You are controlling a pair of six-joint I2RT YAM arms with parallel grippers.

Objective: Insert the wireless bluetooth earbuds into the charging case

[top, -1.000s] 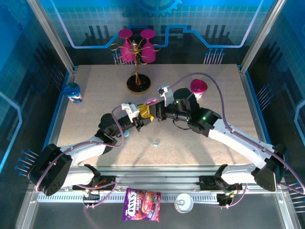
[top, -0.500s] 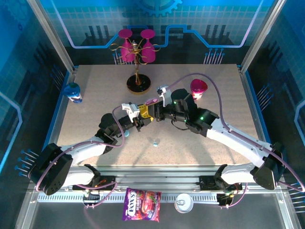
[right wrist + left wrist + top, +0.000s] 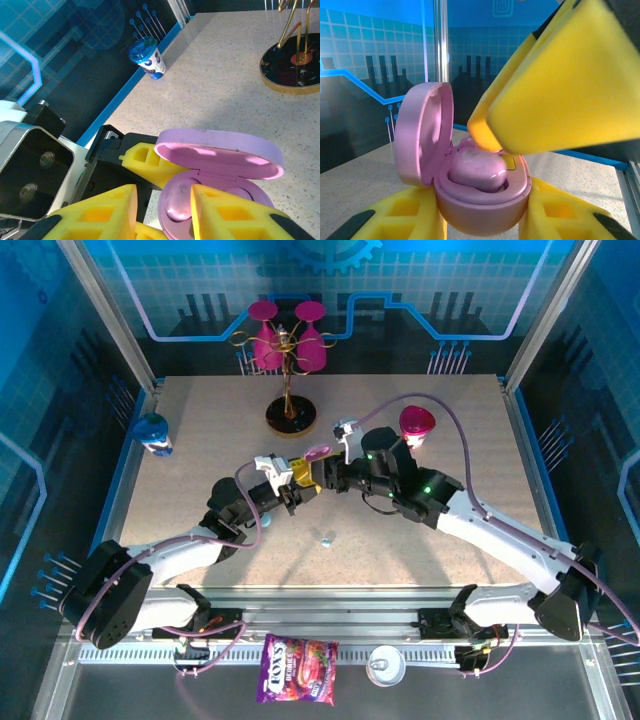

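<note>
A pink charging case (image 3: 485,200) with its lid (image 3: 422,135) swung open is held above the table, my left gripper (image 3: 482,217) shut on its lower shell. A pinkish earbud (image 3: 475,170) sits in a socket of the case. My right gripper (image 3: 162,210) hovers right over the case (image 3: 220,150), its yellow fingers (image 3: 100,215) parted, with the seated earbud (image 3: 177,205) showing in the gap. From above, both grippers meet at mid-table, left gripper (image 3: 298,486) and right gripper (image 3: 326,478), under the lid (image 3: 318,452). A light blue earbud (image 3: 325,538) lies on the table nearer the front.
A blue cup (image 3: 153,433) stands at the left edge. A gold rack with pink glasses (image 3: 290,350) stands at the back centre on a black base (image 3: 295,65). A pink cup (image 3: 417,423) sits behind the right arm. A candy bag (image 3: 297,668) and a can (image 3: 385,665) lie off the front edge.
The right gripper's fingers have parted over the case. Both arms have stayed almost where they were, and the left grip on the case is unchanged.
</note>
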